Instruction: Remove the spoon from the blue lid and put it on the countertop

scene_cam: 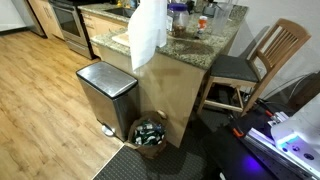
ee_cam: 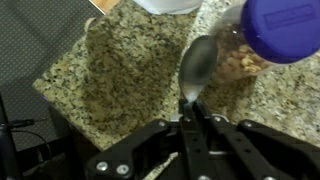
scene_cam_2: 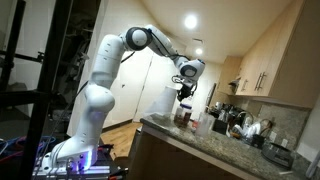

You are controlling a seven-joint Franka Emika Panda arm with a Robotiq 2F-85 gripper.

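Note:
In the wrist view my gripper is shut on the handle of a metal spoon, whose bowl points away from me and hangs above the speckled granite countertop. The dark-blue lid caps a clear jar of pale contents at the top right, beside the spoon bowl; the spoon is off the lid. In an exterior view the gripper hovers above the countertop near the jar. In an exterior view the countertop shows, with the gripper out of view above the frame.
A brushed-steel bin and a small full waste basket stand below the counter's end. A wooden chair stands beside it. Cups and appliances crowd the counter's far part. The white paper towel hangs over the counter edge.

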